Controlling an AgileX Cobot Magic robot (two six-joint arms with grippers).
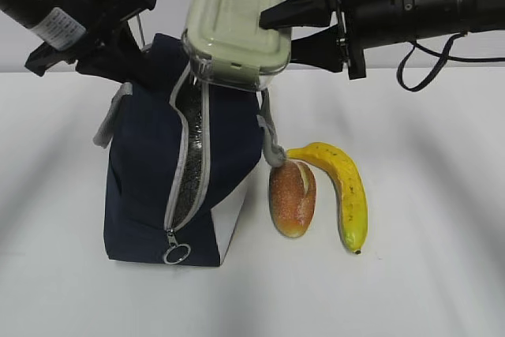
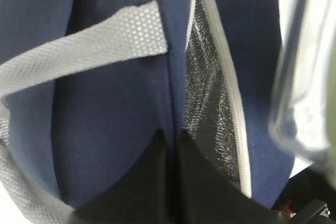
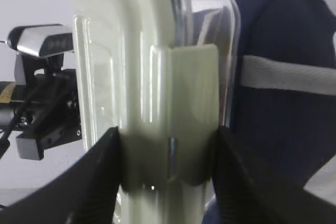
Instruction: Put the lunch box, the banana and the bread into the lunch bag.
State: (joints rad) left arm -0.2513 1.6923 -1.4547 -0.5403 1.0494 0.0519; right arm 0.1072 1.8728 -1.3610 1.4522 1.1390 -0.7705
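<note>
Exterior view: the right gripper (image 1: 286, 28) clamps the clear sage-lidded lunch box (image 1: 237, 29) above the unzipped navy fabric lunch bag (image 1: 170, 171) mid-worktop.

Left wrist view: the left gripper (image 2: 170, 153) pinches the bag's edge, holding it open.

Right wrist view: the box fills the jaws.

Loading step; lowering next needs alignment with the slit.

The bag (image 1: 150, 171) is matt navy cloth with woven grey webbing straps (image 2: 84, 48), a crinkled silvery foil lining (image 2: 207, 103) and a metal ring pull (image 1: 177, 255) at 6 o'clock. The box (image 1: 237, 33) is glossy clear plastic under a smooth sage lid (image 3: 142, 103). The bread (image 1: 293, 199) looks glazed, the banana (image 1: 343, 191) smooth.
</note>
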